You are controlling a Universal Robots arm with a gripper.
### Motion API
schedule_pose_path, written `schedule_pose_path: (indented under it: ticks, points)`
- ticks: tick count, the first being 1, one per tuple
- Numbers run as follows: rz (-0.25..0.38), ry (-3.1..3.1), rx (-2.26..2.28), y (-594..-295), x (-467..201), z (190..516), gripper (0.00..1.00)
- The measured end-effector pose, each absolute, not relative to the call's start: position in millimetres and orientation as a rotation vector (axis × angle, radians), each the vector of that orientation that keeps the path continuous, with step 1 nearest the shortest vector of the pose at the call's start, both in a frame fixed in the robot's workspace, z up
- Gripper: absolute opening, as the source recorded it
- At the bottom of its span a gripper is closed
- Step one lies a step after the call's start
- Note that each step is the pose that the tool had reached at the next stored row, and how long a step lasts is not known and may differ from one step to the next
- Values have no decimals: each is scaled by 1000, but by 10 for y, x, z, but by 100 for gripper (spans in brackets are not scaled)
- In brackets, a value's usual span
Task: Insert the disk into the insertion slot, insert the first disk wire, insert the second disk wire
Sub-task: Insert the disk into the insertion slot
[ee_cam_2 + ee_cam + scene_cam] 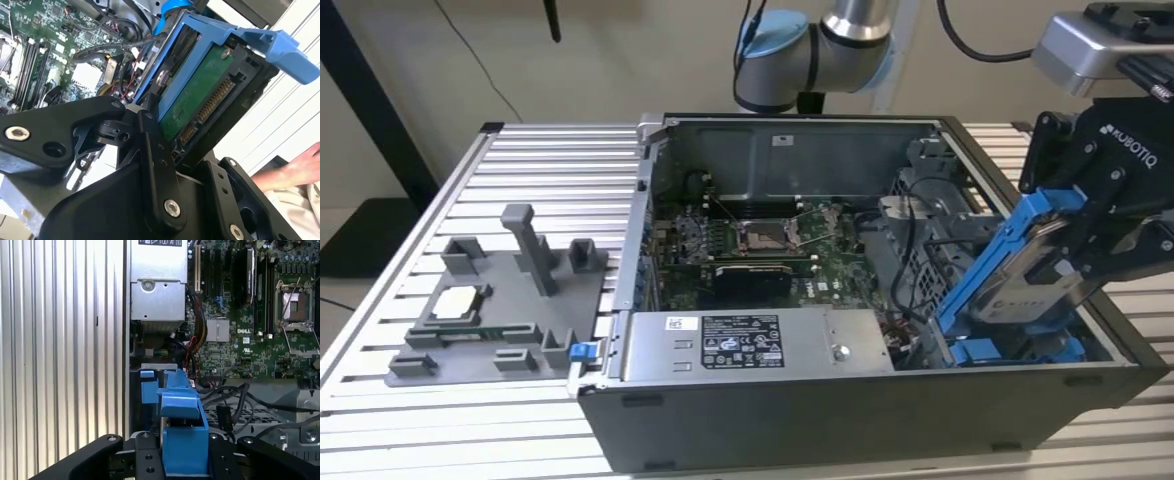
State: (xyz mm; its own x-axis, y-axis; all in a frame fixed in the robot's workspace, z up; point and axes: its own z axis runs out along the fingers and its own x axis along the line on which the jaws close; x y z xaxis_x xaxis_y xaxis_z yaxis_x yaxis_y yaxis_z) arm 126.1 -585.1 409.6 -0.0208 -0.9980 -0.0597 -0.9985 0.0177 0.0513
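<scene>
While it hangs tilted over the open computer case (854,410), at the exterior view's right end, the disk (1034,265) (200,95) (182,430) is pinched in its bright blue frame by the gripper (1083,250) (185,462), whose black fingers press on it from both sides. Its upper end leans toward the exterior view's right. Its lower end reaches down to the blue rails of the insertion slot (1021,350) at the near right corner of the case; whether they touch I cannot tell. In the second wrist view the disk's green circuit board and its row of connector pins face the camera.

Just left of the slot lies the grey power supply (747,345) (156,295), and beyond it the green motherboard (761,235) (250,340), with black cables (225,395) looping near the bay. The case stands on a slatted metal bench (520,170), where a grey fixture (494,320) sits right beside it at the exterior view's left. A person's hand (295,170) rests beyond the case in the second wrist view.
</scene>
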Motion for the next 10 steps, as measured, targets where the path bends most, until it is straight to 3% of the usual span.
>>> schedule_pose_path:
  ticks: [10]
  points:
    - [123,2236,-2194,-5852,1263,3949,0]
